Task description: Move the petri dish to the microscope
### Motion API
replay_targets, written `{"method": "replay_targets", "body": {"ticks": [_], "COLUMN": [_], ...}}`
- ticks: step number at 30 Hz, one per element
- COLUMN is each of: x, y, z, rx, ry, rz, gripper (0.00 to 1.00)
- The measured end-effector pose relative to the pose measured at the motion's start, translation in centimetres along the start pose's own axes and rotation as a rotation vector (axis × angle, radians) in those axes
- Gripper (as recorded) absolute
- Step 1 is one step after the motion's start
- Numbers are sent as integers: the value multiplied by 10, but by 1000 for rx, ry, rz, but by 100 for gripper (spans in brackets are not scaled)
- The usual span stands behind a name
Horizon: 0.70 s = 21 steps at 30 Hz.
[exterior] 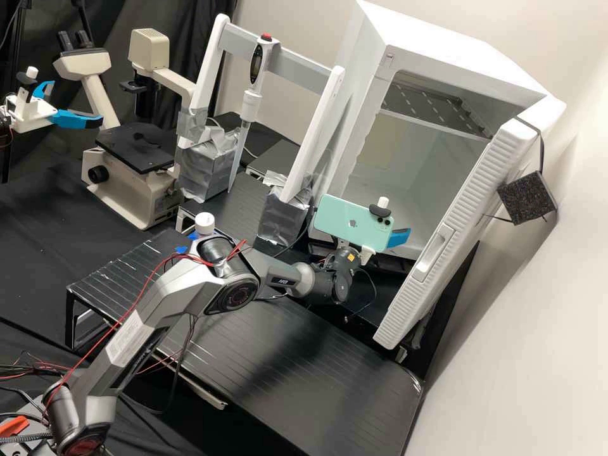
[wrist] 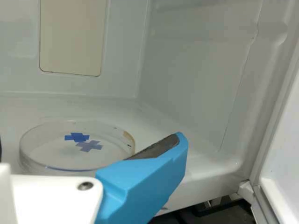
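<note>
Petri dish (wrist: 51,154): laid flat on the floor of the cabinet (exterior: 437,38), presumably for stability.
Pincer (wrist: 89,143): held wide at the cabinet's mouth, probably so the rim can be straddled.
Door (exterior: 468,196): swung out from the cabinet, so entry is allowed.
Microscope (exterior: 130,183): placed well apart from the cabinet.

Clear petri dish (wrist: 70,156) with blue crosses (wrist: 77,137) on a pale chamber floor (wrist: 161,135) — blue finger (wrist: 145,179) near
</note>
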Motion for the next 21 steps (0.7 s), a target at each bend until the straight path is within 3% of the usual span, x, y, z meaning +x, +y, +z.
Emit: {"method": "replay_targets", "body": {"ticks": [7, 8, 21], "x": [0, 0, 1], "y": [0, 0, 2], "z": [0, 0, -2], "rx": [0, 0, -22], "ry": [-2, -2, 6], "rz": [0, 0, -7], "gripper": [100, 0, 0]}}
